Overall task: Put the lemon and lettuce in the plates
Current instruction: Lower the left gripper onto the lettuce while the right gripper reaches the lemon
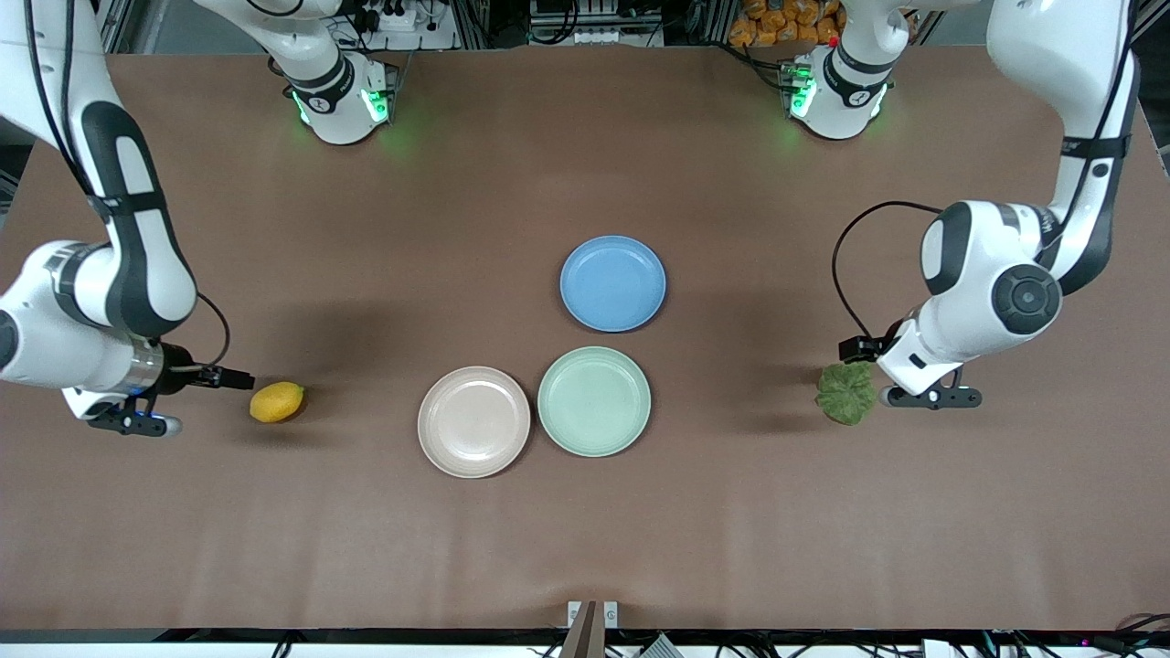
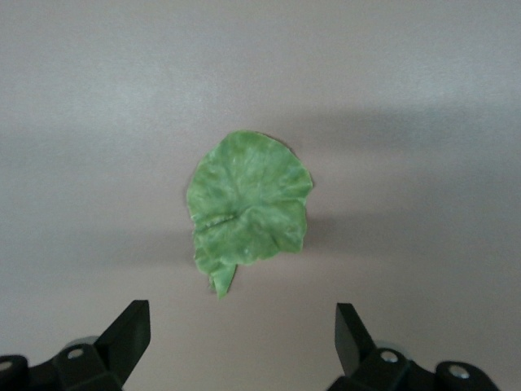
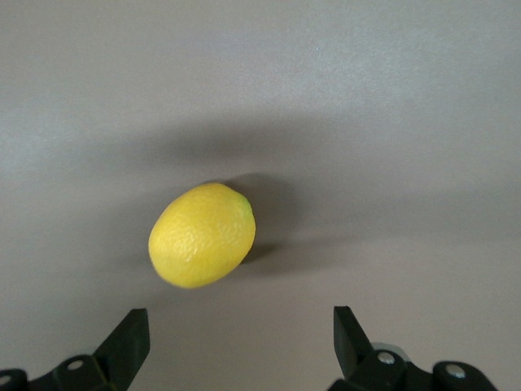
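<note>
The yellow lemon [image 1: 276,401] lies on the brown table toward the right arm's end; it also shows in the right wrist view [image 3: 203,235]. My right gripper [image 1: 128,422] hangs low beside it, open and empty [image 3: 242,326]. The dark green lettuce [image 1: 845,392] lies toward the left arm's end; it also shows in the left wrist view [image 2: 248,207]. My left gripper [image 1: 928,397] is low beside it, open and empty [image 2: 242,322]. The beige-pink plate [image 1: 473,421] and the mint green plate [image 1: 594,401] sit side by side, almost touching, mid-table. Both are empty.
An empty blue plate [image 1: 612,282] sits just farther from the front camera than the mint green plate. The two arm bases [image 1: 343,96] [image 1: 836,87] stand at the table's top edge. Bare brown table lies between each item and the plates.
</note>
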